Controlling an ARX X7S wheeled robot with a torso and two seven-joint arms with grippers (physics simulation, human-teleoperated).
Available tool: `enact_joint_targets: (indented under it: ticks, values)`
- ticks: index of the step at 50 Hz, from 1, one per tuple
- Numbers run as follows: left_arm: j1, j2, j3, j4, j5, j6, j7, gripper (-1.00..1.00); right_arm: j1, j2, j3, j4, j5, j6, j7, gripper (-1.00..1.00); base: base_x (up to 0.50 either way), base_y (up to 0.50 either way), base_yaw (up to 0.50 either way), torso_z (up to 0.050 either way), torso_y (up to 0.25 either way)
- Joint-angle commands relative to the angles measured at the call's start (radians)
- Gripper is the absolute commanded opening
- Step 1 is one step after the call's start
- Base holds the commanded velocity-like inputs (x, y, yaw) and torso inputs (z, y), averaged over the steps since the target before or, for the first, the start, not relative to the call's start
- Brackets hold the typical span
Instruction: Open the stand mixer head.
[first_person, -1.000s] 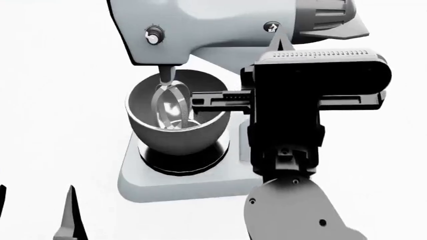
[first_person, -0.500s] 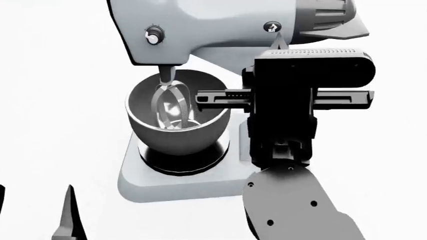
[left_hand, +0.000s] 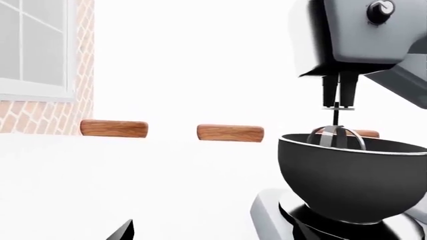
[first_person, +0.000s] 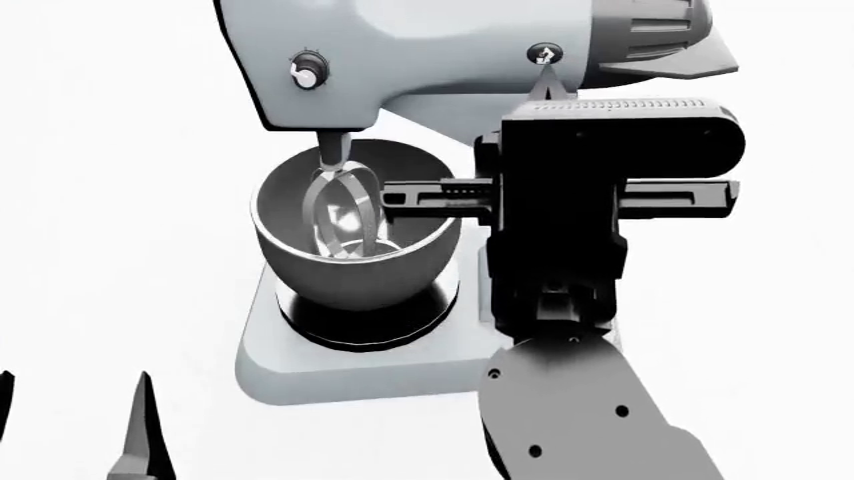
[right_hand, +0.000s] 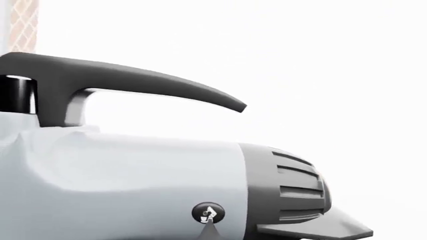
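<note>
The stand mixer head (first_person: 441, 50) is light grey, with a round knob (first_person: 310, 72), a black logo (first_person: 543, 54) and a dark ribbed end cap (first_person: 654, 25). Its beater (first_person: 340, 200) hangs inside the grey bowl (first_person: 360, 270). My right gripper (first_person: 550, 85) is shut and empty. Its pointed tip sits just under the logo at the side of the head, as the right wrist view (right_hand: 209, 231) also shows. My left gripper (first_person: 70, 420) is open and empty, low and to the left of the base (first_person: 347, 375); the tips of both its fingers (left_hand: 125, 231) show in the left wrist view.
My black right arm (first_person: 561, 230) hides the mixer's neck. A dark curved handle (right_hand: 133, 80) rises above the mixer head (right_hand: 133, 185). Brown wooden pieces (left_hand: 230, 133) and a brick wall with a window (left_hand: 40, 50) stand behind the white counter.
My right arm has shifted a little to the left, bringing its tip closer under the logo. The mixer head and my left gripper have not moved.
</note>
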Motion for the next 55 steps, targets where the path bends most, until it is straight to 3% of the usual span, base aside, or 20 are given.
enact_joint_targets:
  ticks: [1, 55]
  values:
    - [-0.001, -0.003, 0.005, 0.000, 0.000, -0.001, -0.003, 1.00, 0.015, 0.003, 0.004, 0.020, 0.005, -0.003, 0.002, -1.00, 0.00, 0.00, 0.00, 0.000, 0.000]
    - [-0.003, -0.014, 0.018, 0.000, -0.014, 0.009, -0.014, 1.00, 0.073, -0.027, -0.014, 0.180, 0.025, -0.046, 0.004, -1.00, 0.00, 0.00, 0.00, 0.000, 0.000]
